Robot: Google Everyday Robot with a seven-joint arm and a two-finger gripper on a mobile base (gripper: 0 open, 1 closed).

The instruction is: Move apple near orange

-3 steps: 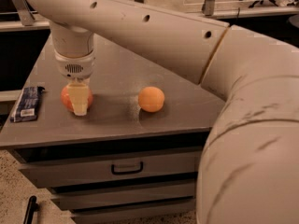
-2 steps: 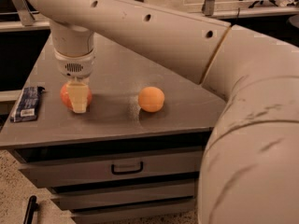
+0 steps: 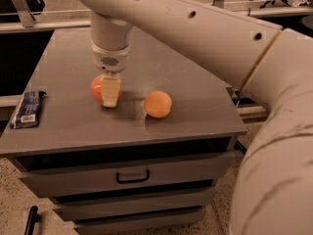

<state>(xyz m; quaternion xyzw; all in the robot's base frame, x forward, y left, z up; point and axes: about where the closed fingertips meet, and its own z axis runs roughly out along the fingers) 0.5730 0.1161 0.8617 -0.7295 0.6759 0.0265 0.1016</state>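
Observation:
The red-pink apple [image 3: 96, 88] is on the grey cabinet top [image 3: 186, 82], left of centre. My gripper [image 3: 105, 95] comes straight down over it from the white wrist and is shut on the apple. One cream finger [image 3: 110, 91] covers the apple's right front and the other is hidden behind the fruit. The pale orange [image 3: 158, 104] sits on the top to the right of the apple, about one fruit's width from the gripper.
A dark blue packet [image 3: 28, 109] lies near the top's left edge. The cabinet has drawers below, one with a dark handle [image 3: 132, 176]. My large white arm [image 3: 274, 131] fills the right side and crosses above the back of the top.
The gripper has moved right with the apple, closing much of the gap to the orange. The orange and the packet have not moved.

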